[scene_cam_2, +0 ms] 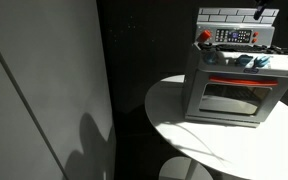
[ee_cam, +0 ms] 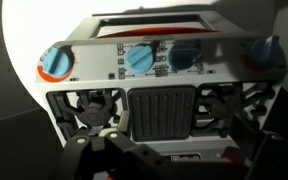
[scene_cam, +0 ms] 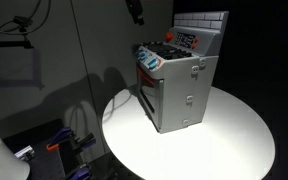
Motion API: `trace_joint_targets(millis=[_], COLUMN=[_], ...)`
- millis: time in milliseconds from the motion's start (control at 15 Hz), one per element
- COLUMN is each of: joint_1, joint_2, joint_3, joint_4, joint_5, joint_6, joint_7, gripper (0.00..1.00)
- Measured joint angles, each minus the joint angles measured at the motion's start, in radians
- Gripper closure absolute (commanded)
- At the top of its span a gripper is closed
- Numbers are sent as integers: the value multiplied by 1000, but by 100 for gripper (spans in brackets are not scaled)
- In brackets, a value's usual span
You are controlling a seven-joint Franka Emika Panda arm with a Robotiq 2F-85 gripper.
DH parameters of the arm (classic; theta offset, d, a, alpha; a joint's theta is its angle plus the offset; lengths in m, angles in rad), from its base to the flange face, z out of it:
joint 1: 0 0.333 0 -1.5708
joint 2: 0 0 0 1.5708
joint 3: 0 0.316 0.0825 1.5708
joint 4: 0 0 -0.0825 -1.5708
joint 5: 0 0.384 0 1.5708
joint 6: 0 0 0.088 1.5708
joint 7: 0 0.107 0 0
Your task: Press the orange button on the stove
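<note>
The grey toy stove (scene_cam: 180,88) stands on a round white table (scene_cam: 234,140) and shows in both exterior views (scene_cam_2: 229,85). It has a white tiled back panel, a dark oven window and a red strip. In the wrist view I look down on its top (ee_cam: 159,110), with a row of knobs along the front. The orange-ringed round button (ee_cam: 56,62) is at the left end of that row. It shows as a reddish spot in an exterior view (scene_cam_2: 205,36). My gripper (ee_cam: 169,165) hangs above the stove (scene_cam: 136,11), open and empty, touching nothing.
Blue knobs (ee_cam: 139,57) sit along the control row beside the orange one. A grey wall panel (scene_cam_2: 44,80) stands next to the table. Clutter lies by the robot's base beside the table. The surroundings are dark.
</note>
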Motion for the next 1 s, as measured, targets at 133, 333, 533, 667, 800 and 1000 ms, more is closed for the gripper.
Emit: trace_joint_targets(millis=[133,333,533,667,800,1000], joint_1=[-3,-5,-5,-5,-5,-2], joint_2=[39,92,131,150,163,165], joint_3=[-19,-47,-74,-89,-98,-100], joint_4=[31,69,103,123,137,137], joint_5=[-1,-16,-66,-102,-123,-125], joint_6=[35,71,80,80,80,80], joint_7=[34,93,164,206,229,230], gripper=[0,0,0,0,0,0])
